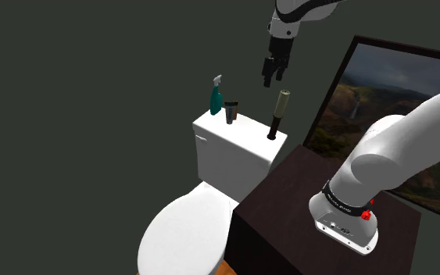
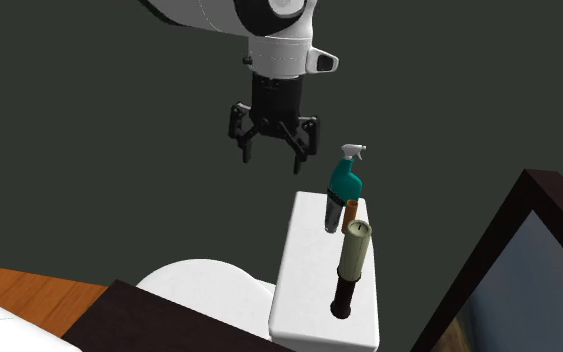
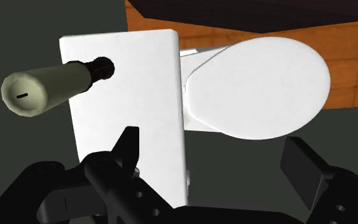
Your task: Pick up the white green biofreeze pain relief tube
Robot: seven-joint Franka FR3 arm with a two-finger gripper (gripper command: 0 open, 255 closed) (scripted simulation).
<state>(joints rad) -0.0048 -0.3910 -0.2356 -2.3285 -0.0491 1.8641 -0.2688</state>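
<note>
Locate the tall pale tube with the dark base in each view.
Shoulder view: tall pale tube stands at the tank lid's right end.
Second exterior view: tube at the lid's near end, lower centre.
Wrist view: tube seen almost end-on, at the lid's edge away from the toilet seat.
Shared landmark: the white tank lid.

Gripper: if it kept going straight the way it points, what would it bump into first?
Probably the gripper meets the white toilet tank lid near its edge, though depth is unclear and it could slip just past.
</note>
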